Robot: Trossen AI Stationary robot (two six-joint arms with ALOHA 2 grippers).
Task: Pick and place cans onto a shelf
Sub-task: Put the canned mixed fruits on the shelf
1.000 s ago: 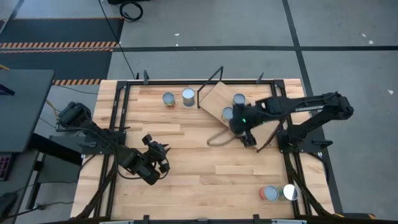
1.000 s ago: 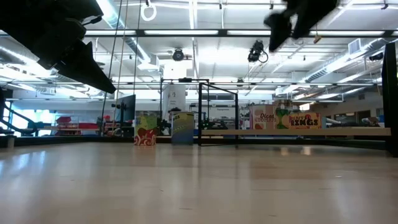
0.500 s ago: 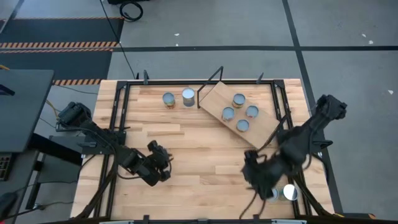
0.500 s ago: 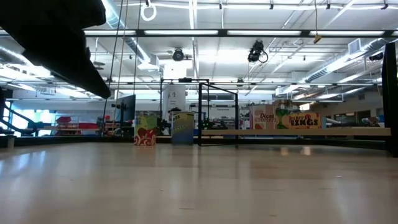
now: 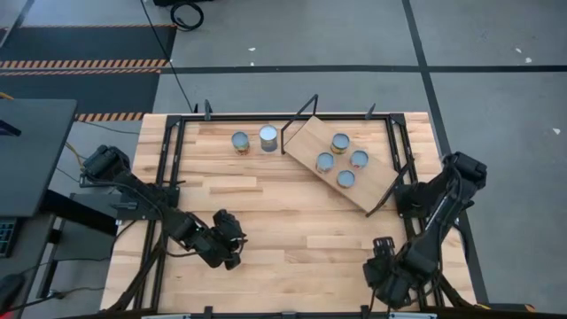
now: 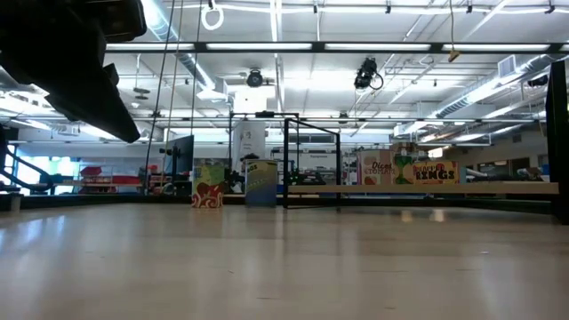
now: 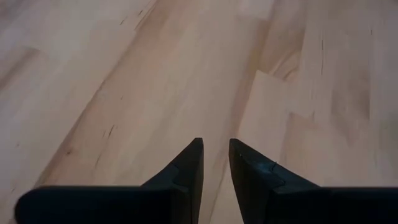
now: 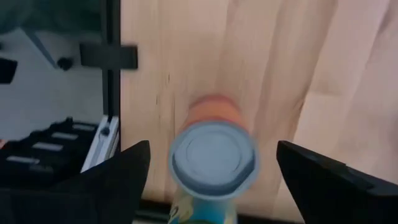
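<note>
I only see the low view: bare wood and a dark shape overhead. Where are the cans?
Observer: From above, four cans stand on the shelf.
Operator: Is a pincer near any can?
Observer: The right pincer is open on either side of a blue-topped can, not touching it.
Operator: And the other one?
Observer: The left pincer hangs over bare tabletop, holding nothing.

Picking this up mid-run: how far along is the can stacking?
Four cans stand on the shelf. The right hand is open around a can near the table's front right corner, not gripping yet. Two cans wait at the back edge. The left hand hangs nearly shut over bare table.
</note>
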